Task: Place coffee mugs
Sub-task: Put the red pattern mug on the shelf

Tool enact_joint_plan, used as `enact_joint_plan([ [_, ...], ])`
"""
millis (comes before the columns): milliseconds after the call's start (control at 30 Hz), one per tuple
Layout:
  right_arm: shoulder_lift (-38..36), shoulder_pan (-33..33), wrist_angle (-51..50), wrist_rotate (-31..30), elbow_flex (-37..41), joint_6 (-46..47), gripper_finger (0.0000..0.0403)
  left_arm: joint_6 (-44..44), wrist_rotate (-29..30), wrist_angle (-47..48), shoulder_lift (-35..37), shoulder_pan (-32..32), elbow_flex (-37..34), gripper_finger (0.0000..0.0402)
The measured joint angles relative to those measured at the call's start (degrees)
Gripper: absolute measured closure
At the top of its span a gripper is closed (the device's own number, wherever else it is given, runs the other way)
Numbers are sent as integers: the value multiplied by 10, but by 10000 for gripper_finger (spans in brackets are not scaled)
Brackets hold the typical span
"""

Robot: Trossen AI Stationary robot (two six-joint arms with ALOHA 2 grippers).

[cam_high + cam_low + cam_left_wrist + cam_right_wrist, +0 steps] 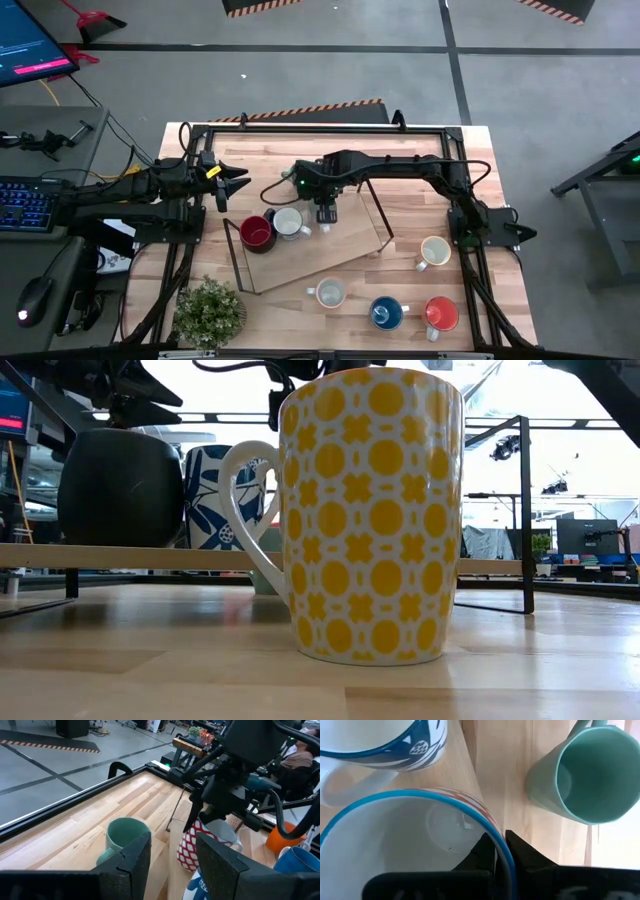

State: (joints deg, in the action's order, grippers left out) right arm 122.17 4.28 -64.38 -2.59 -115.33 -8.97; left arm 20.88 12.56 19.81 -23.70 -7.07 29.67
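Note:
My right gripper (500, 845) reaches in from the table's right, over the rack (300, 262), and is shut on a red-and-white latticed mug with a blue rim (410, 845). My gripper largely hides this mug in the high view. A teal-green mug (590, 770) and a blue-patterned white mug (385, 740) stand right beside it. The dark red mug (256, 233) stands upright on the rack's left part. My left gripper (172, 865) waits open near the table's left edge and touches nothing. Cream (433, 250), blue (385, 313), orange (440, 313) and yellow-patterned (370, 510) mugs stand on the table. My right gripper pinches the latticed mug's rim (490, 827), one finger inside the mug and one outside, coming from above and pointing down. The mug stays upright (200, 845). Whether its base rests on the rack, I cannot tell.
A potted green plant (210, 310) stands at the table's near left corner. The rack's dark wire frame (240, 265) rises around the board. The teal-green mug stands on the wood between the rack and the table's far edge (400, 140). A keyboard and monitor sit off the table's left.

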Motion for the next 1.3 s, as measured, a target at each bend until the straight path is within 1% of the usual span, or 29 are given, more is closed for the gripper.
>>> enact_joint_plan([
  [667, 18, -1, 9, 18, -1, -1, 402, -8, 0, 0, 0, 0, 0, 254],
  [1300, 19, 0, 8, 18, -1, 2, 335, -11, 0, 0, 0, 0, 0, 254],
])
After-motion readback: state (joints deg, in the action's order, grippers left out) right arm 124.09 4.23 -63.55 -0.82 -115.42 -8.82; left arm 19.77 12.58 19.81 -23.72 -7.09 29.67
